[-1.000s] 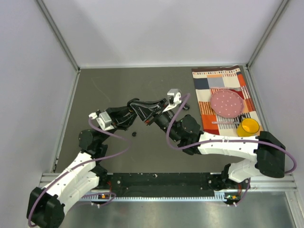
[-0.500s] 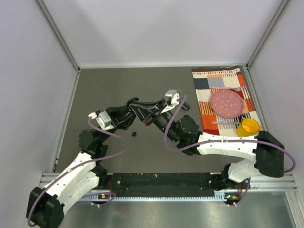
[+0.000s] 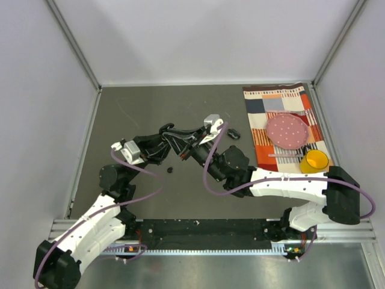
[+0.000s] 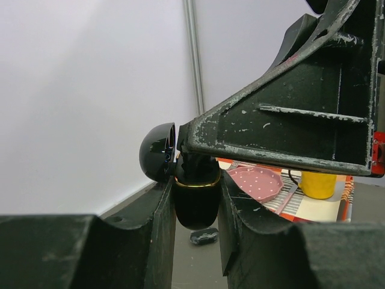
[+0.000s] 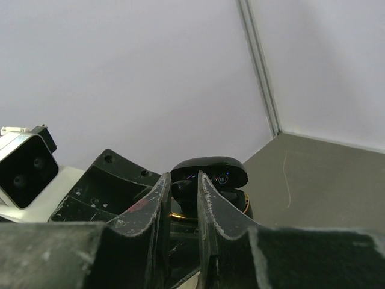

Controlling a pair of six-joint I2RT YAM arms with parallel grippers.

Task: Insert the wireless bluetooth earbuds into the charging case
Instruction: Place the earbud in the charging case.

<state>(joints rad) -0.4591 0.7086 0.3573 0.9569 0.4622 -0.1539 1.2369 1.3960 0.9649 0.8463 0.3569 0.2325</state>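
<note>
**Case clamped in the left fingers, right fingers at its mouth**

Nearest the arm bases, a loose earbud (image 3: pixel 169 170) lies alone on the grey table (image 3: pixel 138 114), a tiny black bit just on the near side of where the two arms meet.

Above it, clear of the table, the left fingers (image 4: pixel 153 235) are closed hard on the charging case (image 4: pixel 195 198). It is a glossy black pod with a gold band round its rim, and it stands upright between the two pads. Its lid (image 4: pixel 157 152) is hinged open and tipped to the left in the left wrist view.

The right fingers (image 5: pixel 219 217) come in from the other side, with their tips right at the open top of the case. They are drawn nearly together, with only a narrow slot between them. A small dark rounded thing sits in that slot and seems to be an earbud (image 5: pixel 183 188). The slot is in shadow, and black on black makes it hard to be sure. I cannot tell whether it already touches the case's socket.

Farther out, a larger black oval pod (image 3: pixel 233 133) lies on the table just beside the edge of a patchwork cloth (image 3: pixel 264 108). A yellow cup (image 3: pixel 314 161) stands on the near part of the cloth. A pink dotted plate (image 3: pixel 287 130) lies beyond the cup.
</note>
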